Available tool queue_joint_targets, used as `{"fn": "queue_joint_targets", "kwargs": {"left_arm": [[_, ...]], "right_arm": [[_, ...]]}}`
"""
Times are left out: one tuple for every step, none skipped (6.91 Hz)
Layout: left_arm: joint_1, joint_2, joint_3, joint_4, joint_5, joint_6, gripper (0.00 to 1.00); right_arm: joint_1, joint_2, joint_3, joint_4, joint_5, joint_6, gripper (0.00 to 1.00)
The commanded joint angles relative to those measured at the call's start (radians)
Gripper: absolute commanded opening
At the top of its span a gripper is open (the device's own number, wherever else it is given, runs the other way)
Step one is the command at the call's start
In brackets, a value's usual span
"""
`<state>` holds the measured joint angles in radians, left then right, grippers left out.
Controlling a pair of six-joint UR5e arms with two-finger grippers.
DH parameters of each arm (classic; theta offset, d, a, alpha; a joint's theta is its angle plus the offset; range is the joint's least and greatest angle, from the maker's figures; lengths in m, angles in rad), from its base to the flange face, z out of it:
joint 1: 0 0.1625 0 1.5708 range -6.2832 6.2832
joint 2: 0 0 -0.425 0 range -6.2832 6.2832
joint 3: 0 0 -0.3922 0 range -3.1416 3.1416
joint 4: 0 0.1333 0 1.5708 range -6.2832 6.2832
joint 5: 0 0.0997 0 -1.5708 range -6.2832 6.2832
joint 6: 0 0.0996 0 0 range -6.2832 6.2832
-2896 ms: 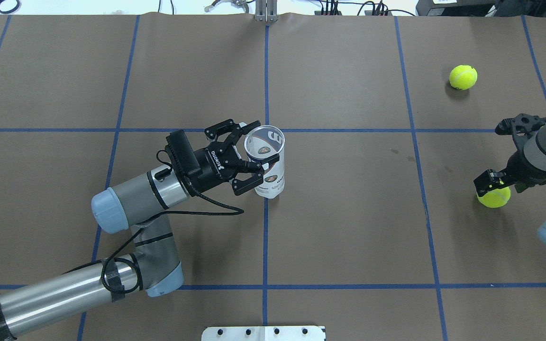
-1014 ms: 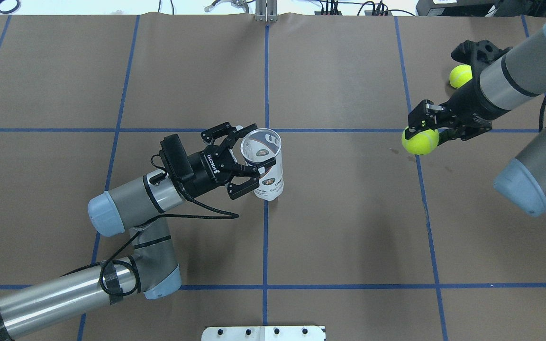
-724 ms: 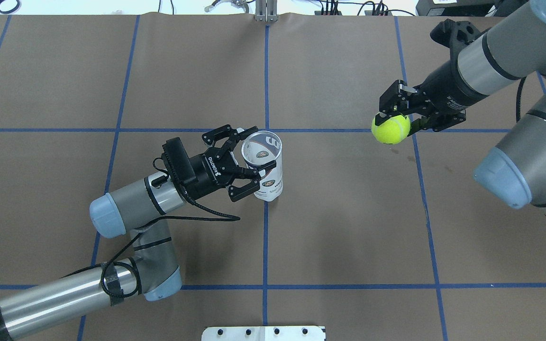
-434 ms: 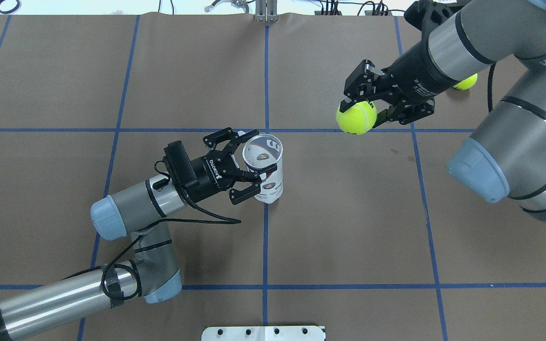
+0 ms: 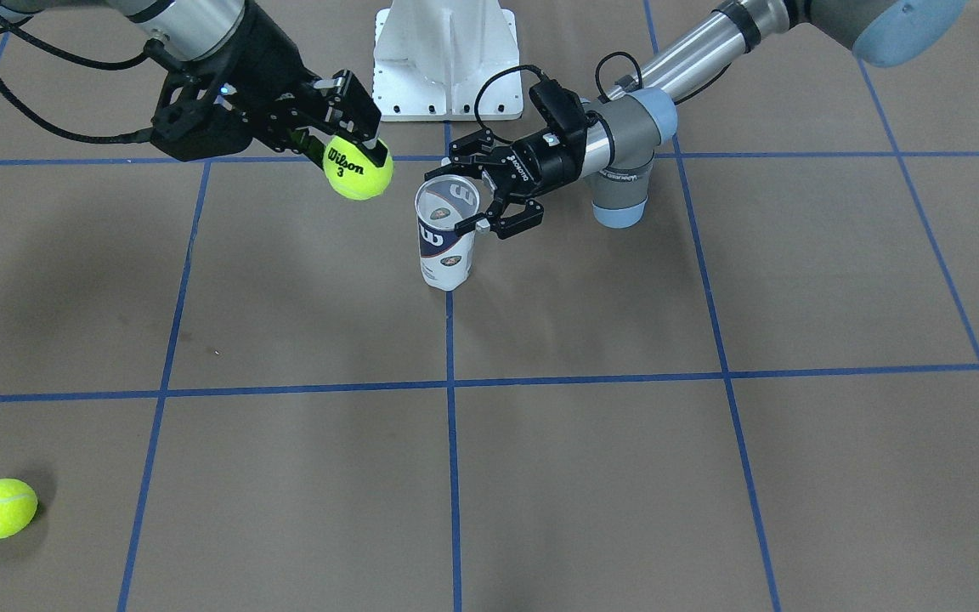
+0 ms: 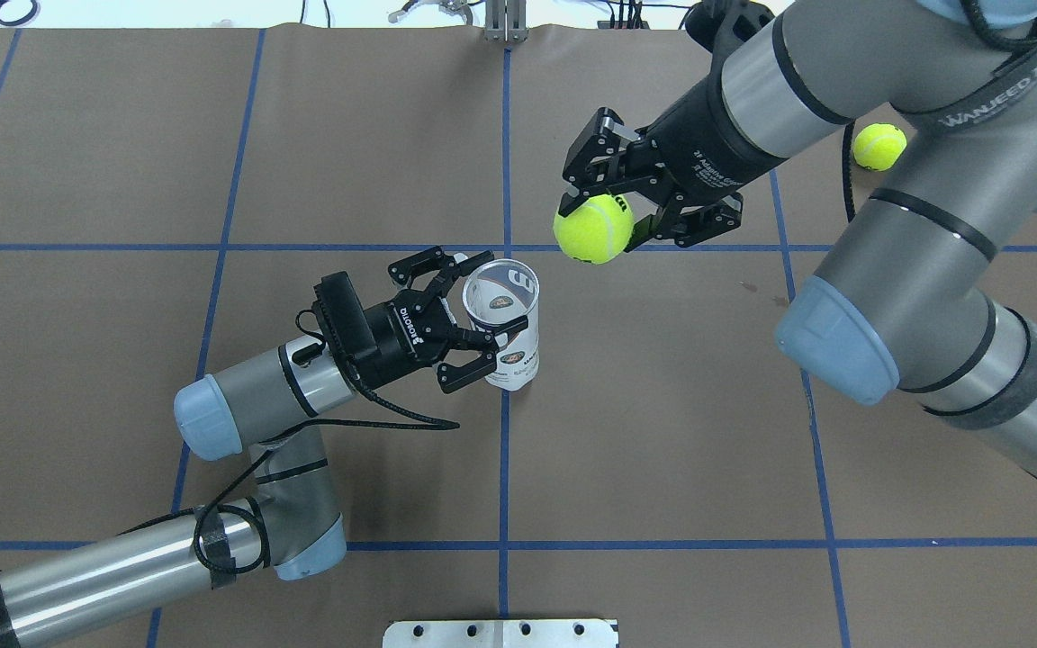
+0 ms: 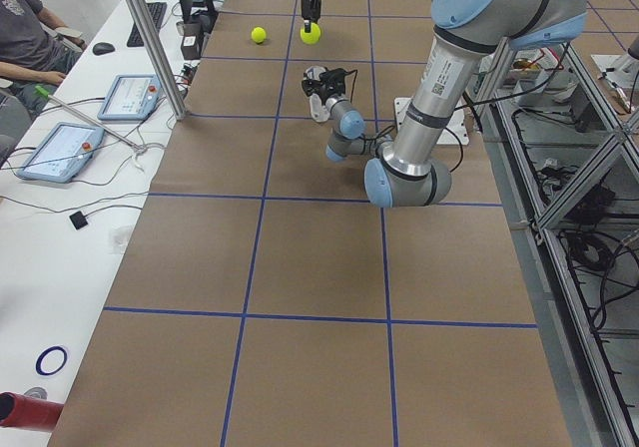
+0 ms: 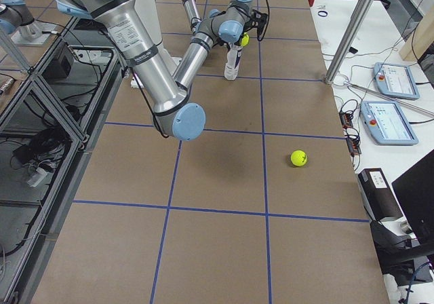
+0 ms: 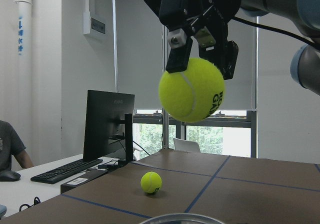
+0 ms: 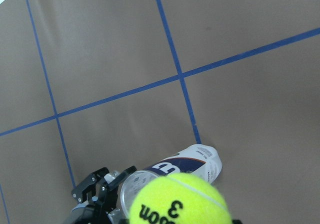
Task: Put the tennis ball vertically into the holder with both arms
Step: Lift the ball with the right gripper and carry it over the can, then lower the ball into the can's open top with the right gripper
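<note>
The holder [image 6: 507, 328] stands upright at the table's middle, open end up; it also shows in the front view [image 5: 445, 238]. My left gripper [image 6: 481, 313] is shut on it near the rim, from the side. My right gripper [image 6: 607, 200] is shut on a yellow-green tennis ball [image 6: 592, 229] and holds it in the air, above and up-right of the holder's mouth. In the front view the ball [image 5: 358, 168] hangs beside the rim. The left wrist view shows the ball [image 9: 191, 89] overhead and the holder's rim [image 9: 172, 218] at the bottom edge.
A second tennis ball [image 6: 879, 147] lies on the table at the far right, also in the front view [image 5: 0, 508]. The white pedestal base [image 5: 447, 51] stands at the robot's side. Blue tape lines cross the brown table cover [image 6: 662, 432].
My right gripper has lifted the ball off the table at the right and carried it left, close to the holder. My left gripper has kept its hold on the holder.
</note>
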<state>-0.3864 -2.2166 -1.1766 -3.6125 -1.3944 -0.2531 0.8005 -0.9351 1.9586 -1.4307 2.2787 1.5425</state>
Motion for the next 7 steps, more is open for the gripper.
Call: {"fn": "queue_joint_targets", "kwargs": {"left_arm": [[0.0,0.0,0.0,0.002,0.0,0.0,0.82],[0.001,0.0,0.0,0.002,0.002,0.0,0.87],[0.001,0.0,0.0,0.003,0.002,0.0,0.91],[0.003,0.0,0.0,0.002,0.002,0.0,0.95],[0.003,0.0,0.0,0.003,0.002,0.0,0.97],[0.003,0.0,0.0,0.003,0.002,0.0,0.97],[0.003,-0.002,0.0,0.003,0.002,0.0,0.97]], "right_arm": [[-0.075,0.074,-0.045,0.0,-0.092,0.051,0.0],[-0.087,0.091,-0.062,0.0,-0.097,0.054,0.0],[-0.093,0.104,-0.069,-0.019,-0.102,0.057,0.0],[-0.11,0.105,-0.069,-0.022,-0.119,0.057,0.0],[-0.115,0.105,-0.069,-0.022,-0.126,0.057,0.0],[-0.118,0.105,-0.072,-0.022,-0.126,0.057,0.0],[-0.128,0.105,-0.078,-0.022,-0.14,0.057,0.0]]}}
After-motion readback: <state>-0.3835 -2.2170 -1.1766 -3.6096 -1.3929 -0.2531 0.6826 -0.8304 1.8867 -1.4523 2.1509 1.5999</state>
